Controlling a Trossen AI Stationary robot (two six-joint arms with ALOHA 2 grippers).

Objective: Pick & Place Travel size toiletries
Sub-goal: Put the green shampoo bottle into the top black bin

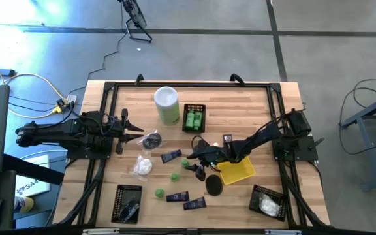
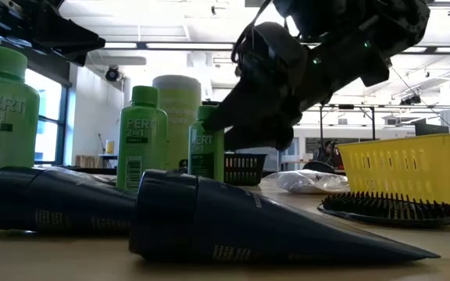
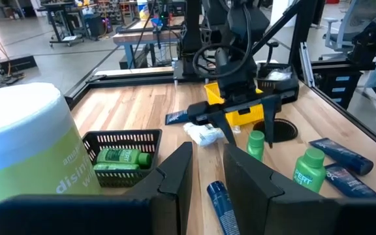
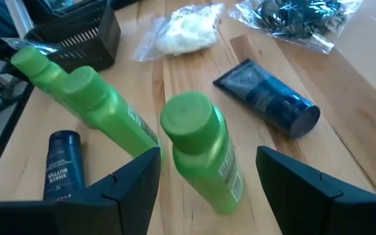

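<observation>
The right gripper [image 4: 204, 179], fingers spread, hangs near the bench's middle directly over an upright green bottle [image 4: 204, 153], its long axis standing vertical between the fingers.

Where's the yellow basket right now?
In the high view the yellow basket sits right of table centre, beside the dark round brush, just under the right arm.

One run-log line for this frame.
right gripper: open, straddling small upright green plastic bottle, no grip | left gripper: idle at table's left, holding nothing
</observation>
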